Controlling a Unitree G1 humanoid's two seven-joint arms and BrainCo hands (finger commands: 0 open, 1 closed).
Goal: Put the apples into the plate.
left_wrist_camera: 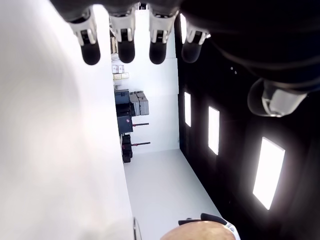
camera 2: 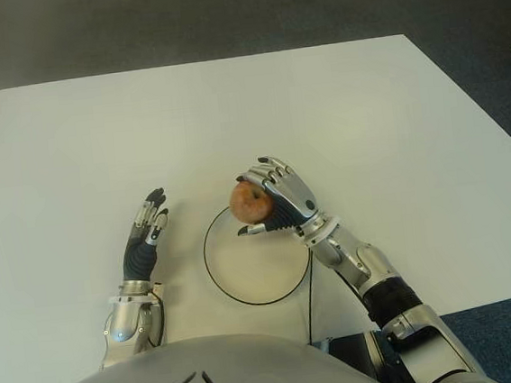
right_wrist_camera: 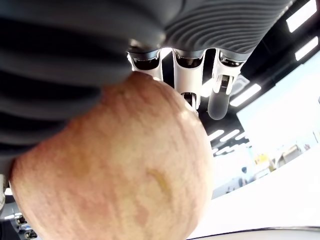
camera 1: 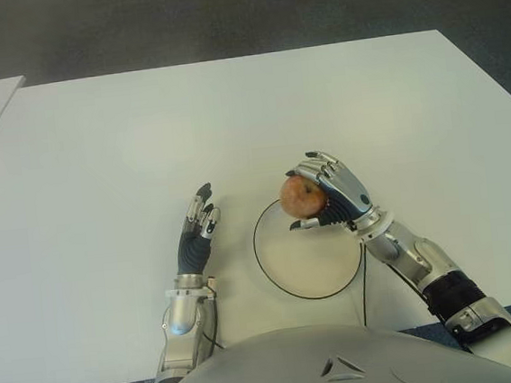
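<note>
Apple [camera 1: 301,197] held in right robot hand [camera 1: 330,191] above plate [camera 1: 287,283] rim

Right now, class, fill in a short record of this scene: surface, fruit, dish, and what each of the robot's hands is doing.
surface: white table
fruit: one reddish-yellow round apple, held over the dish's far rim
dish: flat white plate with thin dark rim, nothing lying in it
right hand: fingers curled around the apple
left hand: fingers extended, holding nothing, left of the plate
</note>
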